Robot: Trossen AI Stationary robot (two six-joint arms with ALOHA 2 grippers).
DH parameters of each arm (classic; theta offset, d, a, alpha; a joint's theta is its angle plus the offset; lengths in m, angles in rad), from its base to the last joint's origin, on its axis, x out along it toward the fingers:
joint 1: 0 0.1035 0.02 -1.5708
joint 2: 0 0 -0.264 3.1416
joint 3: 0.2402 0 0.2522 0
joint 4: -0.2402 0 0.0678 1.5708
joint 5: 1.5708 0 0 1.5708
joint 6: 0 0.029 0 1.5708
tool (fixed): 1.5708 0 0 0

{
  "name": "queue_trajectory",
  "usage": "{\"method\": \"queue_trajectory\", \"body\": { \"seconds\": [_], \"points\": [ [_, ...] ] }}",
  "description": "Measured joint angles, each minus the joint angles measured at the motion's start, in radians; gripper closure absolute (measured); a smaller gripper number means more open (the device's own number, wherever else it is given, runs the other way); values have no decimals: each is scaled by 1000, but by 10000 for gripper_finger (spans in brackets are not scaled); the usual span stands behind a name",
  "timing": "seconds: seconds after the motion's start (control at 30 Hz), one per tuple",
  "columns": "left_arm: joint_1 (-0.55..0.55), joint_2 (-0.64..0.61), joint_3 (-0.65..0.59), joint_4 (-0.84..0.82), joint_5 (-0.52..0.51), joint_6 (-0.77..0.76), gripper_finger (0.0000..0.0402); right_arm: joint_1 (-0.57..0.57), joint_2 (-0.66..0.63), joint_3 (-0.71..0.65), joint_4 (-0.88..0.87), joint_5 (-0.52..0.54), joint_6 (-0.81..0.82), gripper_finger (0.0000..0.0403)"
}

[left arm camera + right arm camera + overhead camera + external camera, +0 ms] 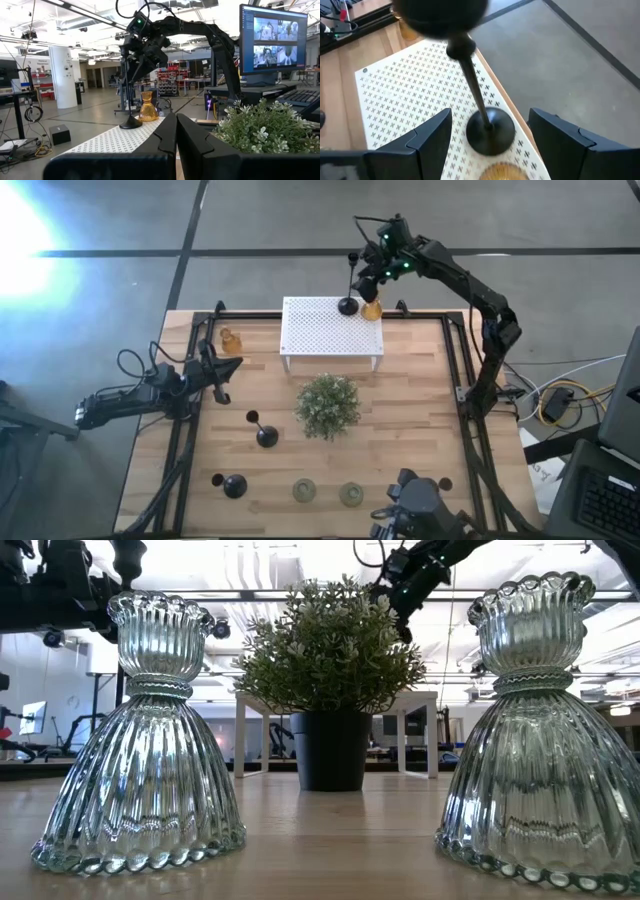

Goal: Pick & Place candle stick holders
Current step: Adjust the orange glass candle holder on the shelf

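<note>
A tall black holder (348,302) stands by its round base (490,131) on the white perforated stand (320,330), next to an amber holder (372,309). My right gripper (490,145) is open above them, with one finger on each side of the black stem and apart from it. My left gripper (176,135) is shut and empty at the table's left (215,370). A second amber holder (230,340), three black holders (265,435) (233,485) and two pale glass holders (304,491) (350,494) stand on the table.
A bushy green plant (327,405) in a dark pot stands mid-table, in front of the stand. The two pale glass holders (140,740) (540,740) stand at the near edge. Black rails run along the table's left and right sides.
</note>
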Motion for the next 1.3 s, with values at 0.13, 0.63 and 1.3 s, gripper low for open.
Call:
{"method": "queue_trajectory", "body": {
  "seconds": [0.13, 0.63, 1.3],
  "points": [
    [0, 0, 0, 0, 0, 0, 388, -16, -49, 0, -36, 0, -16, 148],
    [0, 0, 0, 0, 0, 0, 388, -14, -322, -9, -323, -2, 28, 159],
    [0, 0, 0, 0, 0, 0, 388, 4, -561, -518, -201, -3, -75, 179]
  ]
}}
